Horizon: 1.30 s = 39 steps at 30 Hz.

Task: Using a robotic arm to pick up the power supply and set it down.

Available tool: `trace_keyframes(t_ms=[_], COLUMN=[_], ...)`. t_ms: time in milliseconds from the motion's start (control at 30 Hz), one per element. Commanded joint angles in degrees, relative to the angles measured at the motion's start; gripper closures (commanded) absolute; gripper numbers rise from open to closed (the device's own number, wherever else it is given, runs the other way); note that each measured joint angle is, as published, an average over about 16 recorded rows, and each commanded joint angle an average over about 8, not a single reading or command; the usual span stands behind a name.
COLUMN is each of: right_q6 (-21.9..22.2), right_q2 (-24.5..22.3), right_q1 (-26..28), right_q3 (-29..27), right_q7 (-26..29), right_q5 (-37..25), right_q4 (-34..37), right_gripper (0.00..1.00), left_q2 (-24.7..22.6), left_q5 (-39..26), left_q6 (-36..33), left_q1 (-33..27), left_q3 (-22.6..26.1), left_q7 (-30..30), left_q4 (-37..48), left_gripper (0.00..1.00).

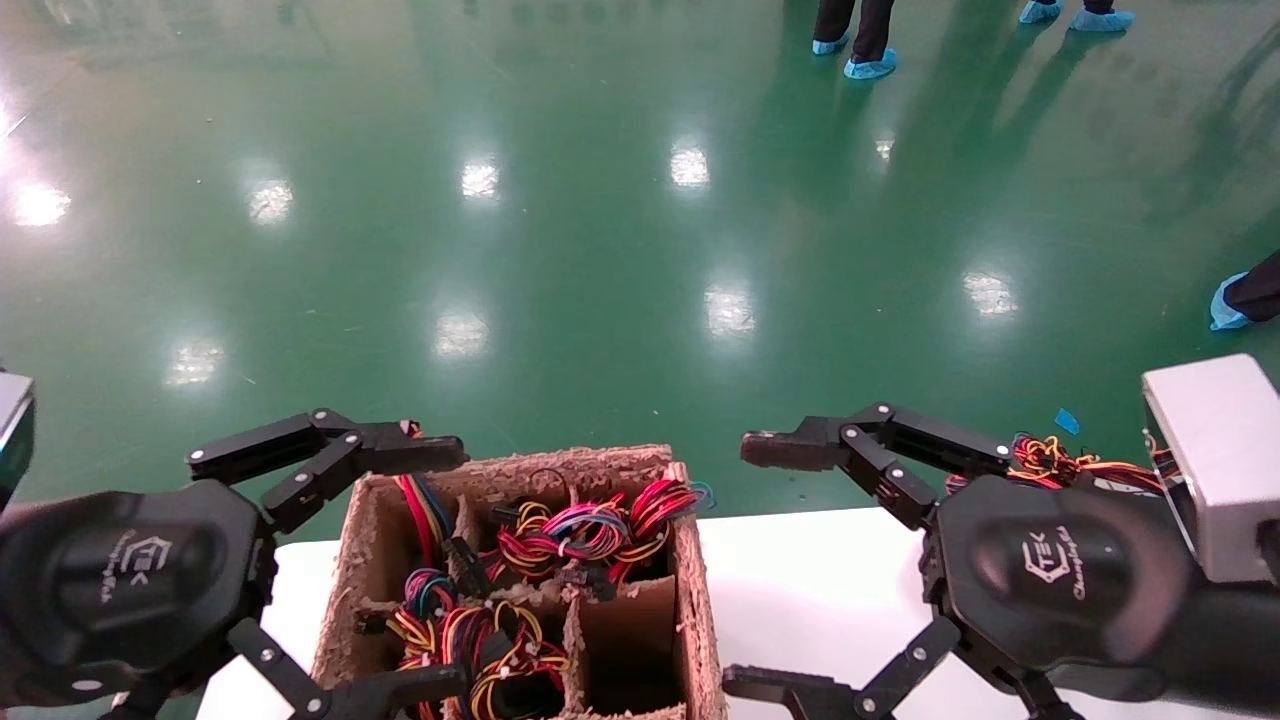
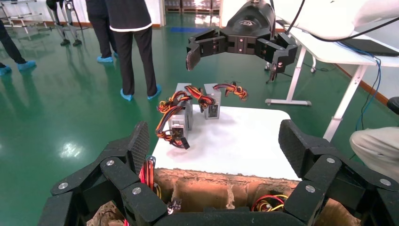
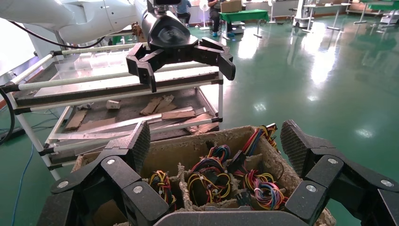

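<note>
1. Closest in: left gripper (image 1: 435,570), fingers spread wide and holding nothing, hanging over the near-left part of a cardboard box (image 1: 690,600).
2. Beneath and between those fingers: the box's divided cells, stuffed with tangled red, yellow, blue and black wires (image 1: 560,535); one cell on the side towards the other hand bare brown card.
3. Across from it: right gripper (image 1: 765,568), on the arm with the pale-grey housing (image 1: 1215,460) at the forearm, likewise opened wide and gripping nothing, poised above a white table (image 1: 800,590).
4. Seen from the left wrist: same right gripper (image 2: 235,60) raised in the air, well clear of everything under it.
5. Below that hand, on the table (image 2: 244,146): power supply (image 2: 181,120), a small grey metal case with its labelled end turned towards the left gripper and a red, yellow and black wire bundle spilling over the top and down the front.
6. Just beside it, farther from the left gripper: second supply (image 2: 212,101), same build, own wire bundle draped across the top.
7. Touching neither hand, both cases apart from the cardboard box.
8. Beyond the table: glossy green floor (image 1: 600,250), with people in blue shoe covers (image 1: 870,66) standing well off.
</note>
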<state>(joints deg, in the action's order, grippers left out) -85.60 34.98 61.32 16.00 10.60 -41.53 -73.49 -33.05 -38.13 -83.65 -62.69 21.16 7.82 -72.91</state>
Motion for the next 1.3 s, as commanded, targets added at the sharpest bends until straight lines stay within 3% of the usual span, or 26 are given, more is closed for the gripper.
trace_keyframes(t_ms=[33, 400, 433, 667, 700, 900, 1200, 1233, 1300], right_q6=[0.00, -0.01, -0.01, 0.31, 0.53, 4.77, 13.10, 13.57, 14.30], right_q2=[0.00, 0.00, 0.00, 0.07, 0.01, 0.07, 5.78, 6.56, 8.08], right_q1=[0.00, 0.03, 0.03, -0.10, -0.10, 0.77, 6.09, 6.86, 8.34], right_q3=[0.00, 0.00, 0.00, -0.14, -0.18, 0.60, 7.64, 8.54, 10.22], right_q7=[0.00, 0.02, 0.02, -0.07, -0.12, 0.62, 5.99, 6.61, 7.76], right_q5=[0.00, -0.04, -0.04, 0.16, 0.05, -4.16, -18.73, -20.36, -23.30], right_q4=[0.00, -0.01, -0.01, 0.00, -0.04, -0.43, 2.93, 3.49, 4.34], right_gripper=[0.00, 0.00, 0.00, 0.00, 0.00, 0.00, 0.00, 0.04, 0.24], left_q2=[0.00, 0.00, 0.00, 0.00, 0.00, -0.01, -0.01, -0.01, 0.00], left_q5=[0.00, 0.00, 0.00, 0.00, 0.00, 0.00, 0.00, 0.00, 0.00], left_q6=[0.00, 0.00, 0.00, 0.00, -0.01, -0.01, -0.02, -0.02, -0.02], left_q1=[0.00, 0.00, 0.00, 0.00, -0.01, -0.01, -0.02, -0.02, -0.02], left_q3=[0.00, 0.00, 0.00, 0.00, 0.00, 0.01, 0.02, 0.02, 0.02], left_q7=[0.00, 0.00, 0.00, 0.00, -0.01, -0.01, -0.01, -0.01, -0.02], left_q4=[0.00, 0.00, 0.00, 0.01, 0.01, 0.02, 0.03, 0.03, 0.03], left_gripper=[0.00, 0.00, 0.09, 0.96, 1.00, 1.00, 1.00, 1.00, 1.00])
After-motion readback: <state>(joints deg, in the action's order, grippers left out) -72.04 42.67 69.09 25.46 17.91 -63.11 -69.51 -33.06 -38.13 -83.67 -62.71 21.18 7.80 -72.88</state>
